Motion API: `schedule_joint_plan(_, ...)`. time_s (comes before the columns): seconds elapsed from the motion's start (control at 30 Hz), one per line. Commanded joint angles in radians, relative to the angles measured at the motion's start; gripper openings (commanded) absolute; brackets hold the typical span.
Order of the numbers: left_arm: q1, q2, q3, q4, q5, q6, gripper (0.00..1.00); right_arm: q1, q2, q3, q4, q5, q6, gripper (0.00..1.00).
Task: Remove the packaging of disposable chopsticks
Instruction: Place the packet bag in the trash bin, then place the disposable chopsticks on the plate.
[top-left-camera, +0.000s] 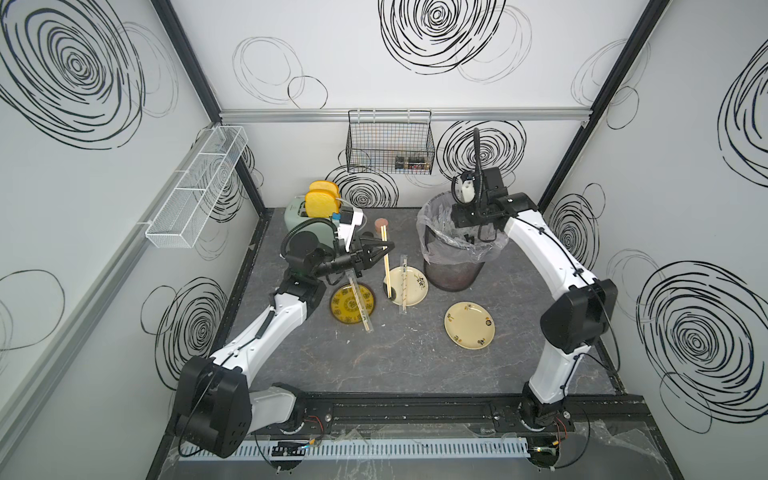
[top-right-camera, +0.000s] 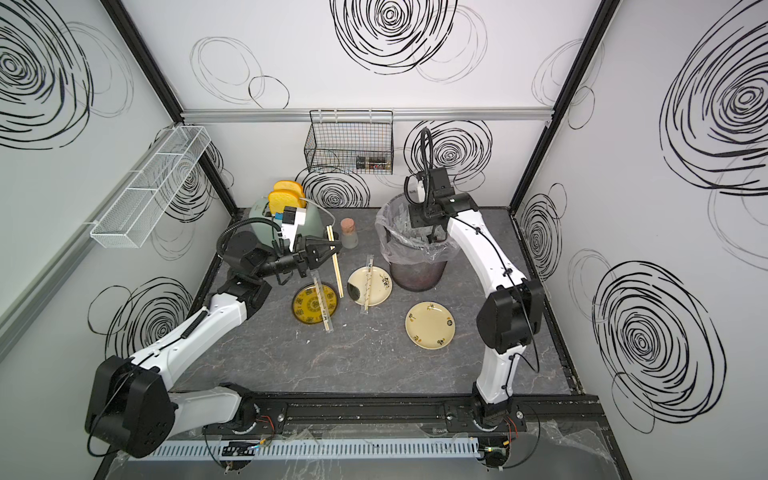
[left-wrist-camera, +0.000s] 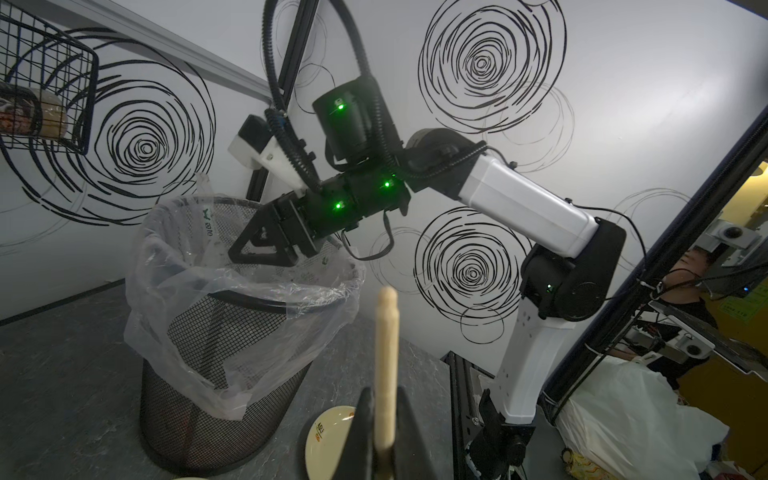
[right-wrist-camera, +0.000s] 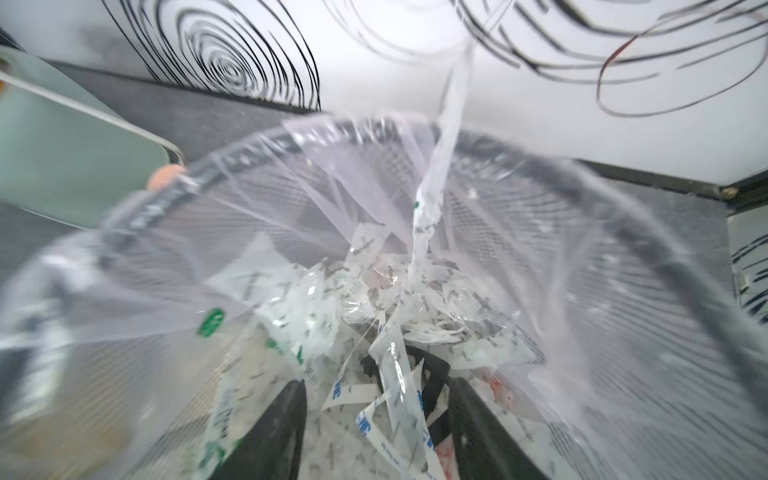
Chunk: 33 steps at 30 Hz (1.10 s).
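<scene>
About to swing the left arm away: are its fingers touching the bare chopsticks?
Touching. In the left wrist view the left gripper has its fingers pressed against both sides of the bare chopsticks.

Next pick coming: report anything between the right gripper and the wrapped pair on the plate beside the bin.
The right gripper hangs inside the bin; its rim and liner stand between it and the wrapped pair. Nothing else visible.
</scene>
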Motion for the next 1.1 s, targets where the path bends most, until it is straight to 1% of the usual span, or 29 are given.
schedule_joint_plan(0.0, 0.005, -0.02, 0.034, 0.029, -0.004, 0.014, 0.0, 0.0, -0.116, -0.101, 0.133, -0.025, -0.008, 0.67)
schedule_joint_plan(0.07, 0.004, -0.016, 0.035, 0.029, -0.004, 0.014, 0.0, -0.011, -0.171, -0.144, 0.177, -0.054, -0.004, 0.69)
schedule_joint_plan(0.13, 0.002, -0.017, 0.035, 0.029, -0.004, 0.012, 0.0, -0.019, -0.214, -0.157, 0.191, -0.11, -0.003, 0.69)
schedule_joint_plan(0.2, -0.001, -0.017, 0.035, 0.029, -0.004, 0.013, 0.0, -0.016, -0.261, -0.177, 0.212, -0.186, -0.008, 0.7)
schedule_joint_plan(0.3, -0.003, -0.018, 0.035, 0.027, -0.004, 0.015, 0.0, 0.002, -0.349, -0.27, 0.303, -0.323, 0.015, 0.71)
schedule_joint_plan(0.4, -0.005, -0.019, 0.035, 0.025, -0.005, 0.018, 0.0, 0.075, -0.427, -0.431, 0.477, -0.466, 0.072, 0.69)
schedule_joint_plan(0.43, -0.007, -0.018, 0.035, 0.024, -0.005, 0.019, 0.0, 0.123, -0.447, -0.486, 0.542, -0.498, 0.091, 0.69)
schedule_joint_plan(0.47, -0.007, -0.016, 0.035, 0.024, -0.005, 0.018, 0.0, 0.175, -0.46, -0.546, 0.605, -0.506, 0.114, 0.69)
schedule_joint_plan(0.53, -0.008, -0.014, 0.037, 0.025, -0.004, 0.015, 0.0, 0.261, -0.463, -0.615, 0.701, -0.53, 0.147, 0.68)
schedule_joint_plan(0.63, -0.008, -0.015, 0.035, 0.026, -0.005, 0.015, 0.0, 0.361, -0.435, -0.659, 0.784, -0.542, 0.171, 0.65)
schedule_joint_plan(0.7, -0.01, -0.017, 0.035, 0.022, -0.007, 0.02, 0.0, 0.403, -0.416, -0.659, 0.803, -0.541, 0.17, 0.65)
schedule_joint_plan(0.8, -0.013, -0.016, 0.037, 0.015, -0.007, 0.025, 0.0, 0.433, -0.386, -0.667, 0.849, -0.56, 0.191, 0.65)
schedule_joint_plan(0.9, -0.014, -0.016, 0.038, 0.015, -0.005, 0.023, 0.0, 0.444, -0.347, -0.661, 0.867, -0.597, 0.216, 0.62)
schedule_joint_plan(1.0, -0.014, -0.017, 0.038, 0.015, -0.006, 0.023, 0.0, 0.449, -0.315, -0.649, 0.864, -0.592, 0.221, 0.52)
schedule_joint_plan(1.03, -0.014, -0.017, 0.037, 0.015, -0.006, 0.023, 0.0, 0.447, -0.307, -0.648, 0.864, -0.589, 0.219, 0.47)
schedule_joint_plan(1.07, -0.014, -0.018, 0.037, 0.014, -0.007, 0.024, 0.0, 0.446, -0.302, -0.648, 0.865, -0.585, 0.218, 0.43)
